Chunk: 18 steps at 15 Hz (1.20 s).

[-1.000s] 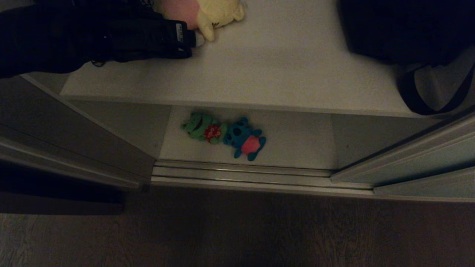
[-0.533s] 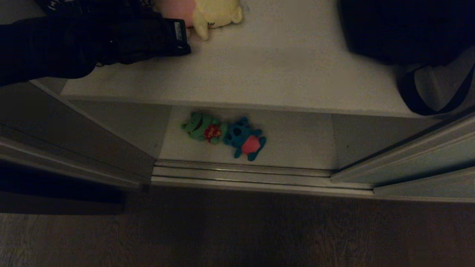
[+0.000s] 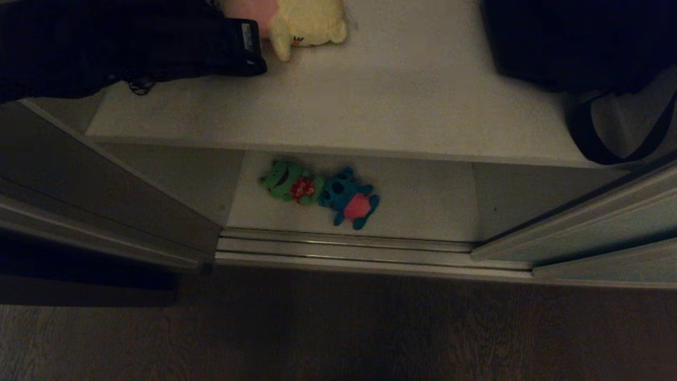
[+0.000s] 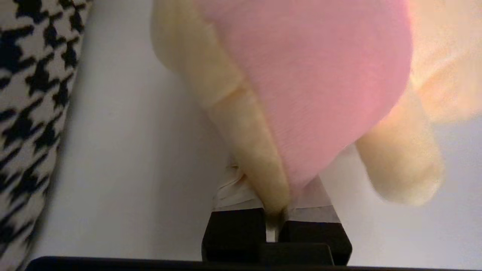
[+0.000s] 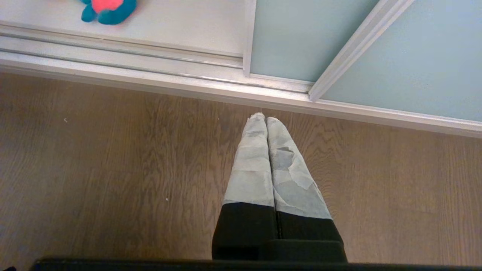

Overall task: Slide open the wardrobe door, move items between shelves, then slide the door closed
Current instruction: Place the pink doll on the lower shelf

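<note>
The left gripper (image 4: 274,210) is pinching only a thin edge of the cream toy (image 3: 308,24) (soft plush), so it is risking slipping free when lifted.

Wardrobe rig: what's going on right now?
The door is open. The left gripper is shut on the cream-yellow toy on the upper shelf. The green toy and blue toy lie touching on the lower shelf. The right gripper is shut, parked over the floor.
</note>
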Motion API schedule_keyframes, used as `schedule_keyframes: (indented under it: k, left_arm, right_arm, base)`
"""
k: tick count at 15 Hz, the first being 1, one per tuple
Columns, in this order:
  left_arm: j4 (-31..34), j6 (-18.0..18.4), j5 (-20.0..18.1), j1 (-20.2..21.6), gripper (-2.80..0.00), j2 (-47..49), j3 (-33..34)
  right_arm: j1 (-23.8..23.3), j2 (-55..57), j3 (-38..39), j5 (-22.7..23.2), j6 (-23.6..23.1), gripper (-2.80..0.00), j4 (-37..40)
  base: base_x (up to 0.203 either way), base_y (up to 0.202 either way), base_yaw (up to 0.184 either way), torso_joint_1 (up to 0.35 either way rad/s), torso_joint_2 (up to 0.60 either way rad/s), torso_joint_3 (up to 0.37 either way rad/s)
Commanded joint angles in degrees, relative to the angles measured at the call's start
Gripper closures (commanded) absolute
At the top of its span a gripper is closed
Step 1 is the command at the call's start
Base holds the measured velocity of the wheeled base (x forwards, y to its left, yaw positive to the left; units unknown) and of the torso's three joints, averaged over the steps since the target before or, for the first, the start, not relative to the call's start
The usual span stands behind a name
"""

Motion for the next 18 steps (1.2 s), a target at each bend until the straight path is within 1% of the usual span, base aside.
schedule_keyframes:
  k: [1, 2, 3, 8, 11, 14, 18]
  left_arm:
    - [6.50, -0.06, -1.79, -0.67, 0.00, -4.68, 0.14]
    - [9.11, -0.14, -2.85, -0.80, 0.00, -6.18, 0.17]
    - [10.13, -0.16, -3.12, -0.92, 0.00, -7.25, 0.23]
    - [10.39, -0.69, -2.42, -1.67, 0.00, -10.06, 0.27]
    - [11.53, -1.74, -2.41, -1.76, 0.00, -10.96, 0.70]
    - [11.73, -1.84, -2.38, -1.85, 0.00, -11.57, 0.70]
    - [13.53, -1.93, -1.20, -2.29, 0.00, -12.39, 0.91]
  right_arm:
    - [0.00, -0.02, 0.02, 0.00, -0.03, 0.00, 0.00]
    - [0.00, -0.02, -0.04, 0.00, -0.02, 0.00, 0.00]
    - [0.00, -0.02, -0.06, 0.00, -0.02, 0.00, 0.00]
    - [0.00, -0.02, -0.05, 0.00, -0.02, 0.00, 0.00]
    - [0.00, -0.02, 0.02, 0.00, -0.07, 0.00, 0.00]
    - [0.00, -0.02, 0.01, 0.00, -0.04, 0.00, 0.00]
    - [0.00, -0.02, -0.03, 0.00, -0.03, 0.00, 0.00]
  base:
    - [0.000, 0.000, 0.000, 0.000, 0.00, 0.000]
    - [0.000, 0.000, 0.000, 0.000, 0.00, 0.000]
    - [0.000, 0.000, 0.000, 0.000, 0.00, 0.000]
    - [0.000, 0.000, 0.000, 0.000, 0.00, 0.000]
    - [0.000, 0.000, 0.000, 0.000, 0.00, 0.000]
    - [0.000, 0.000, 0.000, 0.000, 0.00, 0.000]
    - [0.000, 0.000, 0.000, 0.000, 0.00, 0.000]
